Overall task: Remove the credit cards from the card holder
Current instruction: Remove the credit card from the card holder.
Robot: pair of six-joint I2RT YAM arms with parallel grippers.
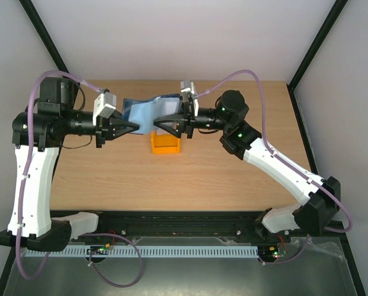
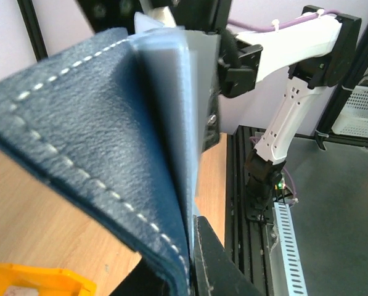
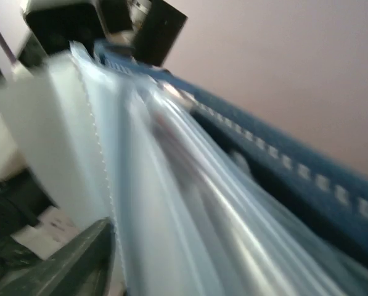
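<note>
Navy felt-like card holder (image 2: 91, 142), white-stitched at the edge, hangs above the worktop (image 1: 233, 172). It is pinched at its fold by the fully closed left tool (image 1: 136, 127) and fans open beyond that tool's tips. An orange bin (image 1: 165, 145) lies beneath both tools. Right tool (image 1: 156, 123): jaws apart, clear sleeves (image 3: 190, 203) running between them, no hold evident. The credit cards cannot be told from the sleeves. The holder is probably light and floppy, the sleeves slippery. A card's stiff exposed edge seems the best place to pinch.

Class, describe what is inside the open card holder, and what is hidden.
Inside the card holder are pale blue-grey leaves and clear plastic sleeves. Their overlapping layers hide whether they hold anything.
</note>
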